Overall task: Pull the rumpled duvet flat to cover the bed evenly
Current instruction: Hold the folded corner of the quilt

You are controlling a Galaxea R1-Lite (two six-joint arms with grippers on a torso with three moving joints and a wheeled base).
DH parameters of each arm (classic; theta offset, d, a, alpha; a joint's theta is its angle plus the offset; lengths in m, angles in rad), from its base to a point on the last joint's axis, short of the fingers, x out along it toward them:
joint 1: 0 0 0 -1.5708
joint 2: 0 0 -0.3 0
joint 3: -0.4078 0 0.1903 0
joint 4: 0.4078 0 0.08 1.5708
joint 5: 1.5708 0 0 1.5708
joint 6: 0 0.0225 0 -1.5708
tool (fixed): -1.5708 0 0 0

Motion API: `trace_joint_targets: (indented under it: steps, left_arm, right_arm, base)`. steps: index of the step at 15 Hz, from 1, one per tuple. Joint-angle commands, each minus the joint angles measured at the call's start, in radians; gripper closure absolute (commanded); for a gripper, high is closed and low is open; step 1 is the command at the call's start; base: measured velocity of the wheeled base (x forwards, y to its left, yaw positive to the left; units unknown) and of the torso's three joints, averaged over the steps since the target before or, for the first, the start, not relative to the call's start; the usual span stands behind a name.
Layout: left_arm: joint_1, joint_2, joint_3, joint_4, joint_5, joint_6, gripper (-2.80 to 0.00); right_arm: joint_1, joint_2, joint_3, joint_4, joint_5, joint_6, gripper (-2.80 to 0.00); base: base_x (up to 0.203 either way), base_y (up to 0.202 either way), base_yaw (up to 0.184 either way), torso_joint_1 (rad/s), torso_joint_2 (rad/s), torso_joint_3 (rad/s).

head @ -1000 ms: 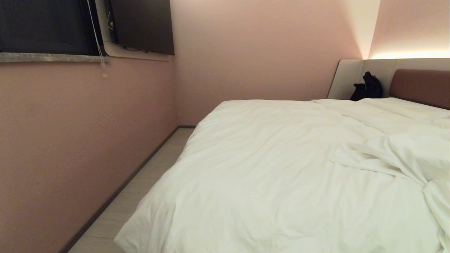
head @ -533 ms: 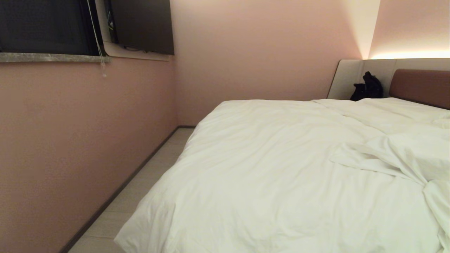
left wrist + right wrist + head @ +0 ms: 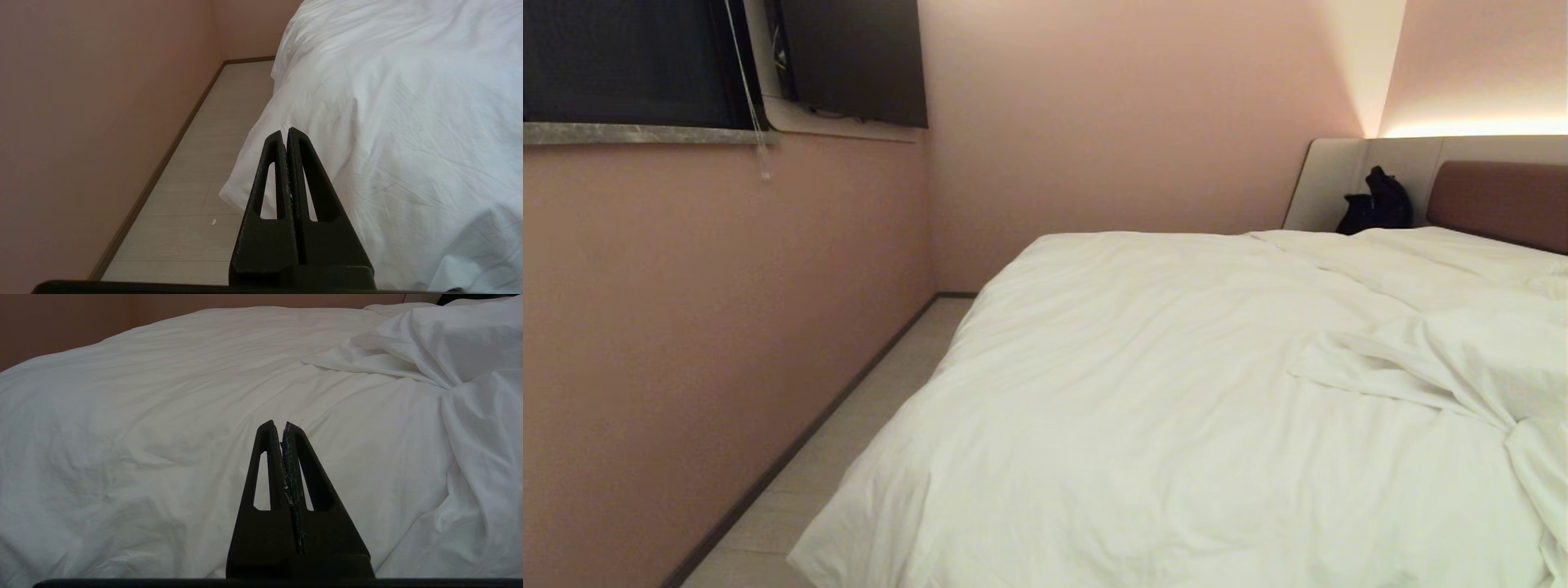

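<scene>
Headboard solely overhead; pincers wrist-only.

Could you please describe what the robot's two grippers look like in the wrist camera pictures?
Both look alike: the left gripper and the right gripper are matte black, each with two long fingers tapering to a narrow tip from a wide base, and a slim cut-out slot in each finger. The right one's inner edges look frayed. No cables or markings show.

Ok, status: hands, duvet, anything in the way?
Left hand and right hand shut, empty, at the bed's foot. Duvet bunched on right side. Black bag by headboard.
</scene>
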Motion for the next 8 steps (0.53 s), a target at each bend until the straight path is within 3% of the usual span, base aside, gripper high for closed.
trace_joint_targets:
  steps: [1, 8]
  left_arm:
    - [0.000, 0.000, 0.000, 0.000, 0.000, -0.001, 0.00]
    - [0.000, 0.000, 0.000, 0.000, 0.002, -0.006, 0.00]
  right_arm:
    - [0.000, 0.001, 0.000, 0.000, 0.001, 0.000, 0.00]
    - [0.000, 0.001, 0.000, 0.000, 0.001, 0.000, 0.00]
  base:
    - [0.000, 0.000, 0.000, 0.000, 0.00, 0.000]
    - [0.000, 0.000, 0.000, 0.000, 0.00, 0.000]
